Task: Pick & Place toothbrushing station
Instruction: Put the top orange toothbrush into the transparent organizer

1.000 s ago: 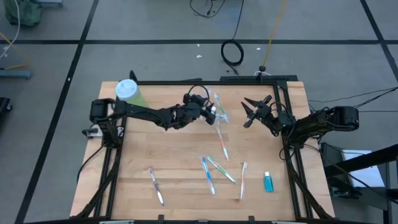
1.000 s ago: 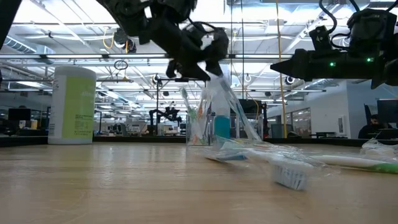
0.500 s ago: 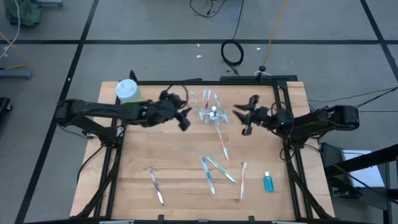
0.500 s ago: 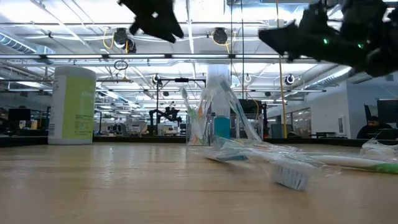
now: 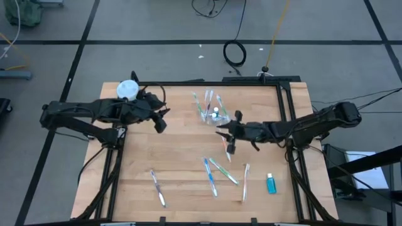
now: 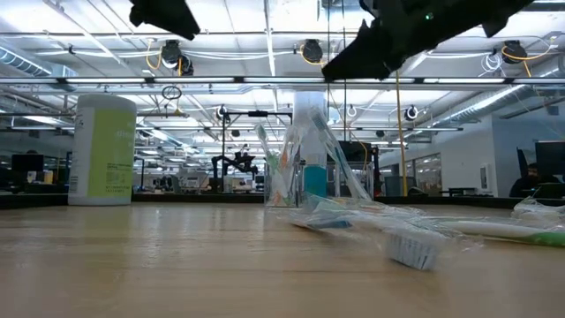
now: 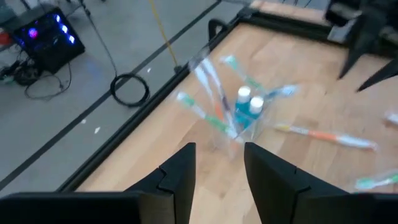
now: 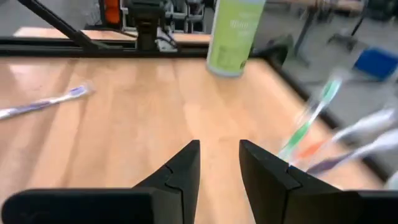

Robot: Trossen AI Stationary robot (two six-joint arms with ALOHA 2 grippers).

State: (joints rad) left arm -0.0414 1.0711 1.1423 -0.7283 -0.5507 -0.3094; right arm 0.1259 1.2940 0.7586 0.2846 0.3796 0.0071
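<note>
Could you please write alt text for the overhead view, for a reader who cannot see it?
Seen from above, a clear cup holding toothbrushes stands on a wooden table, the right gripper beside it and the left gripper near a green bottle. Loose toothbrushes and a teal tube lie nearer the front.

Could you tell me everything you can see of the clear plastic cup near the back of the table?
The clear plastic cup stands upright on the wooden table near its back edge, see-through and small. Several toothbrushes lean out of it, fanned apart, and two white-capped teal tubes stand inside. Crinkled clear wrapping lies against its base in the low view. Neither gripper touches it.
</note>
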